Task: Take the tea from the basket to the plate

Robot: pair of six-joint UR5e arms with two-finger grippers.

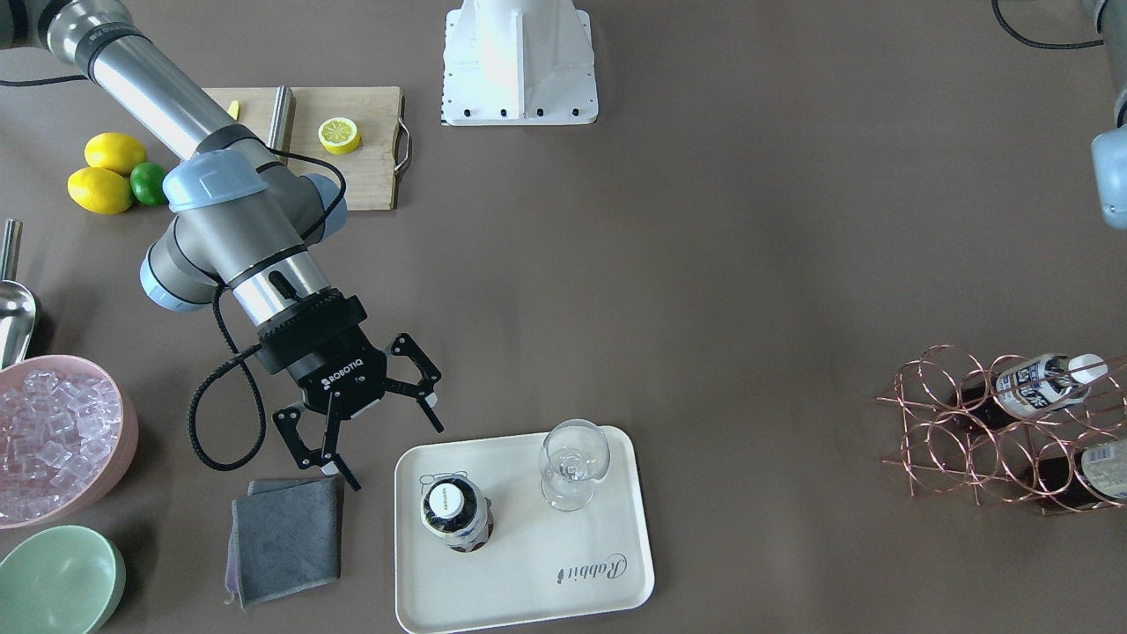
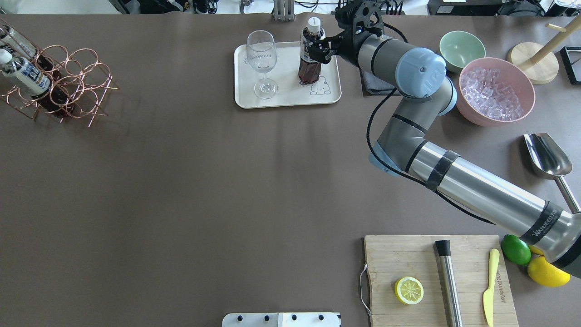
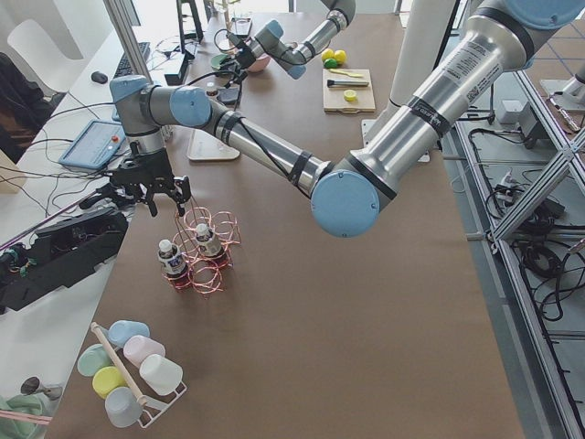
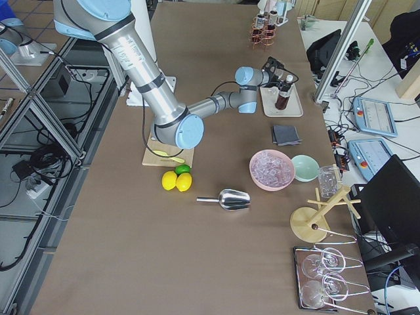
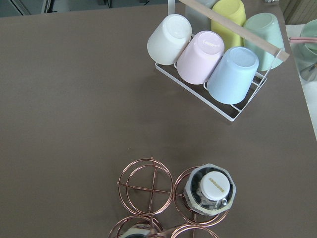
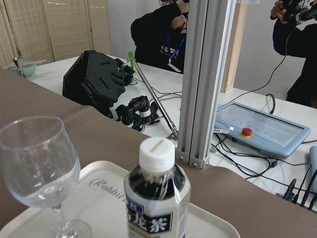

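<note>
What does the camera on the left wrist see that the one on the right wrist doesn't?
Only the left wrist view shows the copper basket, with a tea bottle sitting in one ring, seen cap-first, and a wire rack of pastel cups. Only the right wrist view shows the plate, carrying a second tea bottle and an empty wine glass, with people and a control tablet behind. Both show the brown table and one white-capped bottle each.

A tea bottle (image 5: 210,192) stands in one basket (image 5: 147,185) ring; its white cap (image 5: 214,184) faces us. Six cups (image 5: 232,75) fill a rack (image 5: 233,115).
</note>
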